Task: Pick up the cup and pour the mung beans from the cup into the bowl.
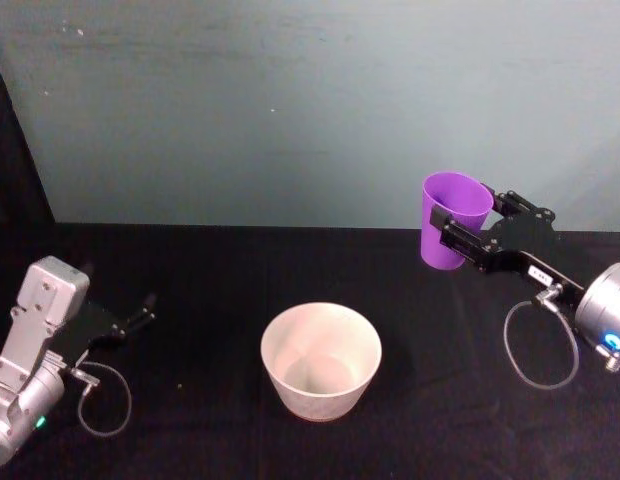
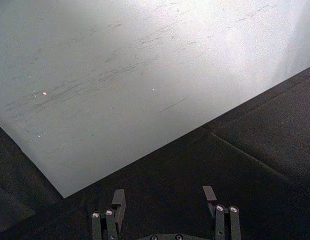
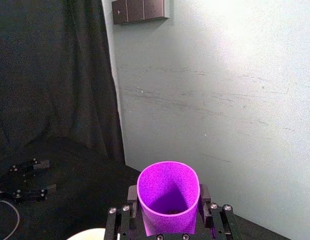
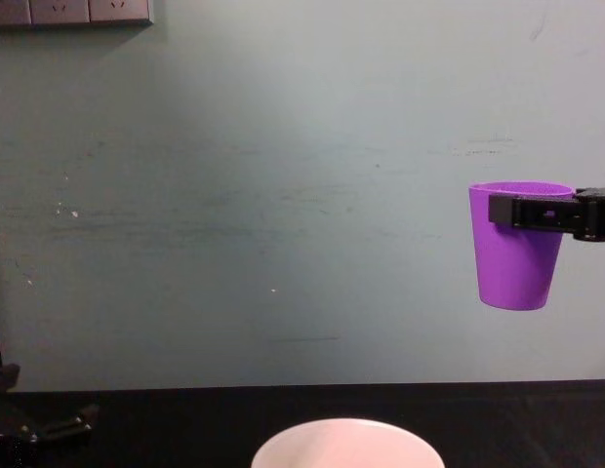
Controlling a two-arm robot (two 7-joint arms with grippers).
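the pale grey-green wall stands behind both claws, scuffed with fine scratches. the black-draped table lies under them; the right claw hangs well above it and the left claw sits low, close to the cloth.

the bowl stands upright on the table, down and to the left of the right claw and well apart from it, roughly between the two claws. its mouth faces up and its inside shows pale and smooth. in the chest view its rim sits far beneath the right claw.

the cup sits in the right claw, upright with its mouth up, lifted clear of the table with the wall behind it. the claw's two black fingers are pressed against opposite sides of the cup just under its rim, so the claw is clamped on the cup. the cup's base hangs free below the fingers.

the left claw rests at the left side of the table, far from the cup and off to the bowl's left. its fingers are spread, with bare cloth between them.

down in the cup's bottom, between the right claw's fingers, lie some dark specks, too small to tell what they are.
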